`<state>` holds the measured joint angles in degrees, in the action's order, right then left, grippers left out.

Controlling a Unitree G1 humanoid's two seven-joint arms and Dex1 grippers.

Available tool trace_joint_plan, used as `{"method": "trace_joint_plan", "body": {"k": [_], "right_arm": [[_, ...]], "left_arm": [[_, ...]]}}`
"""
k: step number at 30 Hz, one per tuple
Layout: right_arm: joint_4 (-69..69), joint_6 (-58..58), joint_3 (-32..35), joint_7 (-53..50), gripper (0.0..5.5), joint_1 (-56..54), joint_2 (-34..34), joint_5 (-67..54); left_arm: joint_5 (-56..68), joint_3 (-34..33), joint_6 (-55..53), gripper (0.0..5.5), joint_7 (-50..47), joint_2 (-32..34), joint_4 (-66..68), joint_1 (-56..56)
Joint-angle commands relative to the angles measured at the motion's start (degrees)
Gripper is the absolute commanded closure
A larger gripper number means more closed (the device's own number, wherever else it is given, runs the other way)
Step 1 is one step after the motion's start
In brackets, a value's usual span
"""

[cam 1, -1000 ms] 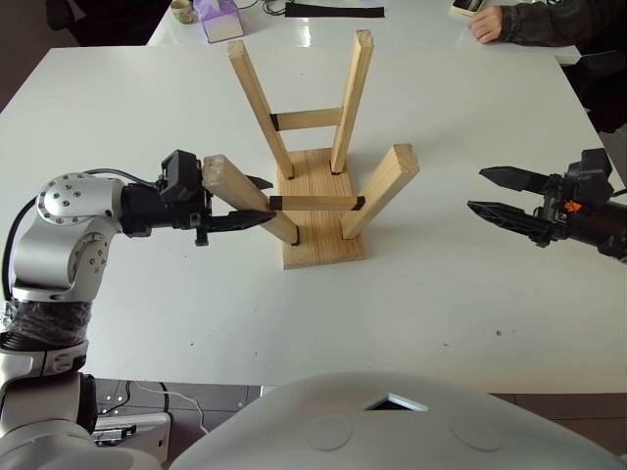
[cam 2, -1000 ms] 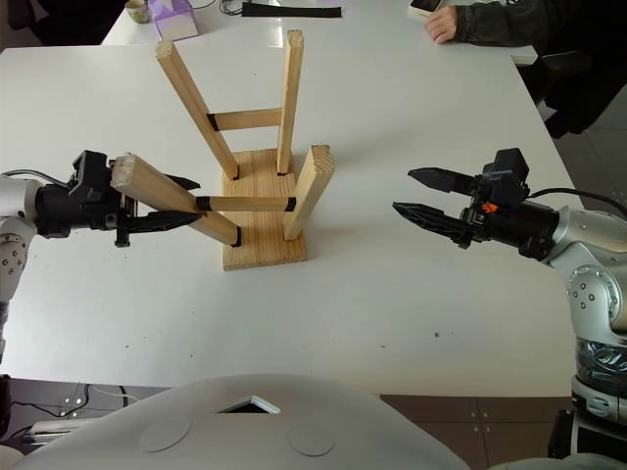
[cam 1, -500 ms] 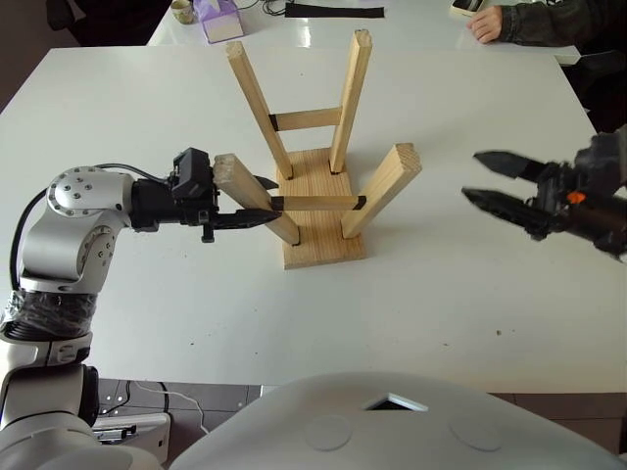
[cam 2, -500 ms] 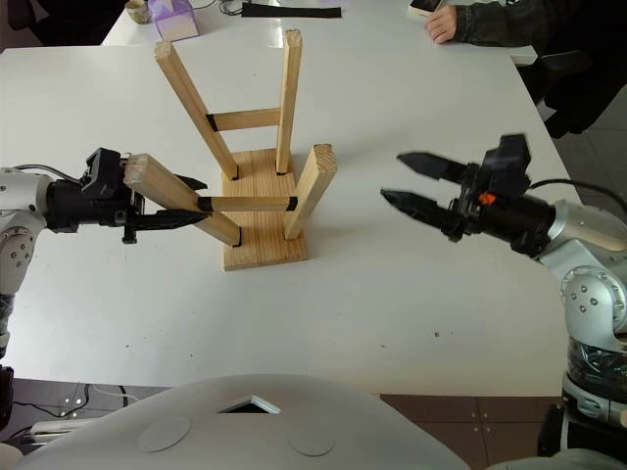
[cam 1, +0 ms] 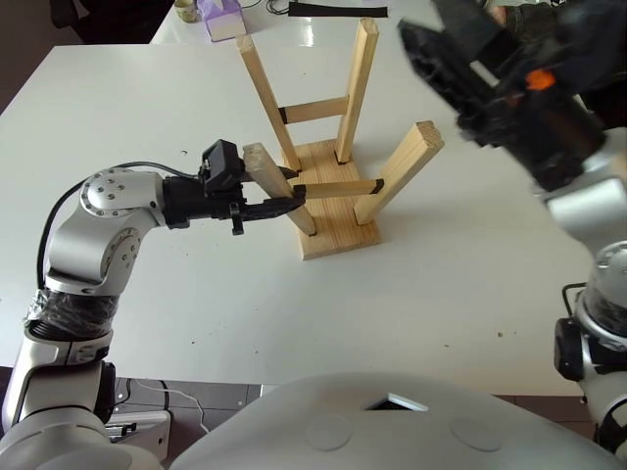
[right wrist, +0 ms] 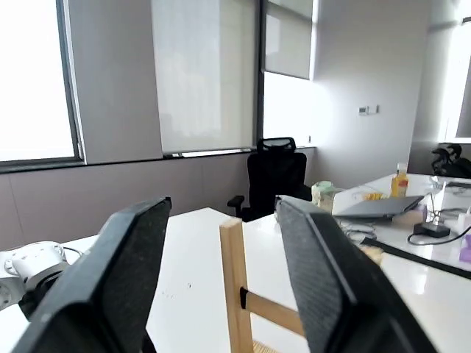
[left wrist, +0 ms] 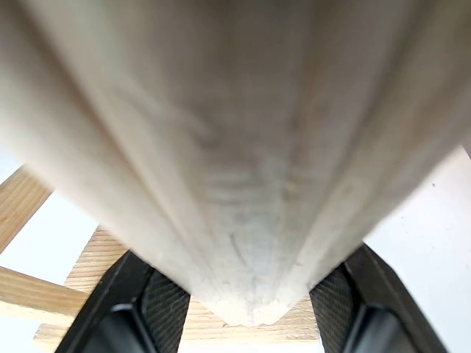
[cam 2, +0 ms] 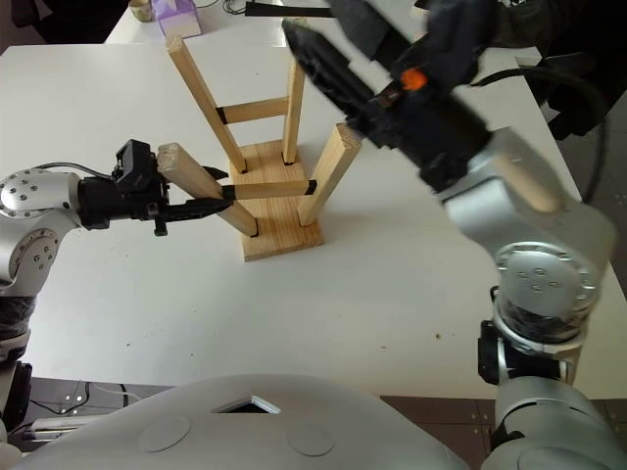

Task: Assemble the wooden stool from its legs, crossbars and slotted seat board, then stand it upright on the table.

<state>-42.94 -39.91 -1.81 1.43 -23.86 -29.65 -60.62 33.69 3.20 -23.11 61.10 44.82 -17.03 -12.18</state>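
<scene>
The wooden stool lies upside down on the white table [cam 1: 147, 108], its slotted seat board [cam 1: 341, 237] flat and its legs pointing up. One crossbar [cam 1: 313, 110] joins the two far legs, and another crossbar [cam 1: 340, 188] joins the two near ones. My left gripper [cam 1: 284, 193] is shut on the near-left leg [cam 1: 263, 166]; in the left wrist view its black pads [left wrist: 165, 309] press both sides of that leg [left wrist: 235, 184]. My right gripper [cam 1: 446, 44] hangs open high above the stool's right side. Far off between its fingers [right wrist: 132, 272] stands a leg [right wrist: 235, 294].
A tissue box [cam 1: 220, 15], a cup [cam 1: 186, 10] and a black strip [cam 1: 338, 10] lie on a second table behind. The near-right leg [cam 1: 400, 171] leans outward. Bare tabletop stretches to the left of and in front of the stool.
My right arm has swung up from lower down at the right to high over the stool, still open. My left gripper has kept its hold on the leg and shifted right; the view shifted too.
</scene>
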Motion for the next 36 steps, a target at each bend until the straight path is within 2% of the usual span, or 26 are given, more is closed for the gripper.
{"method": "trace_joint_plan", "body": {"k": [1, 6, 9, 13, 24, 28, 32, 36], "right_arm": [[-1.08, -1.96, -6.85, -2.66, 3.72, -1.28, 5.22, 3.20], [2.92, -1.94, -14.65, 0.13, 4.49, 2.23, 8.62, 9.92], [9.81, 0.30, -20.51, 3.86, 5.01, 7.91, 6.80, 19.20], [14.79, 1.38, -23.54, 7.97, 5.48, 12.33, 5.51, 25.84], [12.59, -1.10, -25.62, 19.43, 5.48, 10.83, 5.68, 26.85], [12.07, -0.27, -22.43, 20.23, 5.48, 8.40, 7.03, 26.36], [9.98, 2.41, -13.91, 20.07, 5.48, 1.39, 11.85, 22.49], [8.12, 3.21, -11.28, 19.74, 5.48, 0.05, 14.56, 21.07]], "left_arm": [[-1.45, 2.59, -4.05, 3.45, -1.55, -0.43, -1.80, 1.18], [-2.43, 3.89, -4.82, 3.45, -3.03, -1.41, -1.88, 0.42], [-3.96, 4.47, -4.08, 3.45, -4.18, -2.36, -1.04, -0.21], [-4.30, 4.85, -4.18, 3.45, -4.27, -2.95, -0.94, -0.99], [-6.13, 6.33, -4.72, 3.45, -5.54, -2.79, 0.16, -2.15], [-6.94, 7.19, -4.63, 3.45, -5.60, -3.10, 1.12, -3.14], [-6.98, 7.17, -4.51, 3.45, -5.69, -2.97, 1.48, -3.22], [-7.28, 7.38, -4.25, 3.45, -5.56, -2.84, 2.37, -3.57]]}}
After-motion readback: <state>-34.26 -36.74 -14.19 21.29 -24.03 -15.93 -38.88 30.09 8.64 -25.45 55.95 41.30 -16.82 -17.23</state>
